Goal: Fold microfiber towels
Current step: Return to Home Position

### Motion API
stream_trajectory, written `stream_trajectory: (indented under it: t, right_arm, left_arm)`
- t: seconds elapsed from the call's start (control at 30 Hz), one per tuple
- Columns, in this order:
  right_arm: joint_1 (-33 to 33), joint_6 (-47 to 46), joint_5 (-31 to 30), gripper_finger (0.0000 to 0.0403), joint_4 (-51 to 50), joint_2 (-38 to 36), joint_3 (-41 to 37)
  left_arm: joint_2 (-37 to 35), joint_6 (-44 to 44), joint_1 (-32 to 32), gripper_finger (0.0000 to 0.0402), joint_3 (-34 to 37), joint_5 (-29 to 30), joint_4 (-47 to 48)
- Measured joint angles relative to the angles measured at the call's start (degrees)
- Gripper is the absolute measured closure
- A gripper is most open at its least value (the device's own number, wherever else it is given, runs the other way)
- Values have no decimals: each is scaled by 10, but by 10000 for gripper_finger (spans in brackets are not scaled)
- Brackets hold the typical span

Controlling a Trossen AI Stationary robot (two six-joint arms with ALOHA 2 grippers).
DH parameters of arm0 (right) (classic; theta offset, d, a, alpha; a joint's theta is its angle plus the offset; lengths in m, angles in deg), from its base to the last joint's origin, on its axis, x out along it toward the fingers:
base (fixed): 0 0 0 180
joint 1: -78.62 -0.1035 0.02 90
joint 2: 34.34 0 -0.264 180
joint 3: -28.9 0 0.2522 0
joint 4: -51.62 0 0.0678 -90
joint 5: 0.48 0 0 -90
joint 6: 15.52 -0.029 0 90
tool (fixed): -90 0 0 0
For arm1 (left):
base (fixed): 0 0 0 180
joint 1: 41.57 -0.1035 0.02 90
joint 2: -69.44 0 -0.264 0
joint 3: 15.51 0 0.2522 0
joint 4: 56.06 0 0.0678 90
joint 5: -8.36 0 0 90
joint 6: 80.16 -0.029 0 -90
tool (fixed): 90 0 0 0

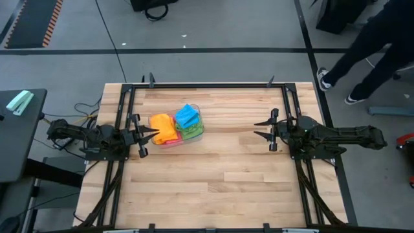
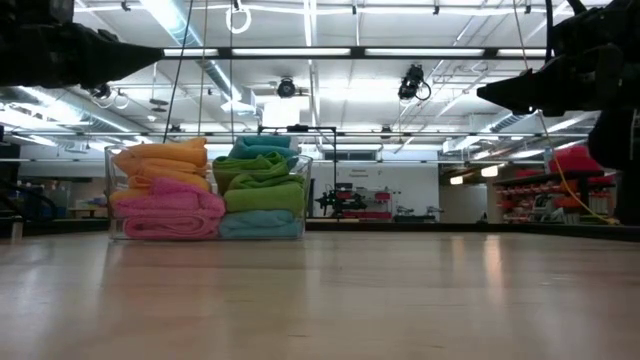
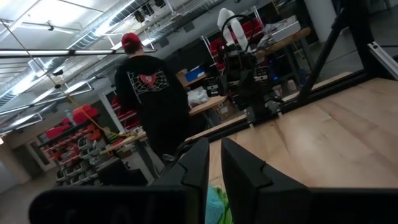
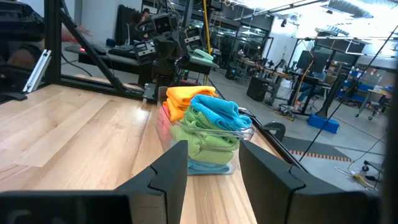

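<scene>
Folded towels (image 1: 176, 127) in orange, blue, green and pink, stacked inside the clear tub (image 1: 201, 131), left of centre on the counter (image 1: 220, 181) toward its far edge. The left claw (image 1: 154, 133) hovers just left of the tub, nearly clenched on nothing. The right claw (image 1: 257, 129) waits well apart at right, released. No loose towel shows, so the step is judged to be leaving the arms parked. The next move calls only for keeping both arms still.
</scene>
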Motion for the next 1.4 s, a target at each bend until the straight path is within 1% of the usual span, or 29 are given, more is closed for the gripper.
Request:
stream_trajectory:
  t: [0.27,0.57,0.87,1.2,1.4]
  right_arm:
    - [0,0,0,250,0,0,0]
    - [0,0,0,250,0,0,0]
    - [0,0,0,250,0,0,0]
    - [0,0,0,250,0,0,0]
    - [0,0,0,250,0,0,0]
  left_arm:
    - [0,0,0,358,0,0,0]
    - [0,0,0,350,0,0,0]
    - [0,0,0,358,0,0,0]
    - [0,0,0,350,0,0,0]
    - [0,0,0,355,0,0,0]
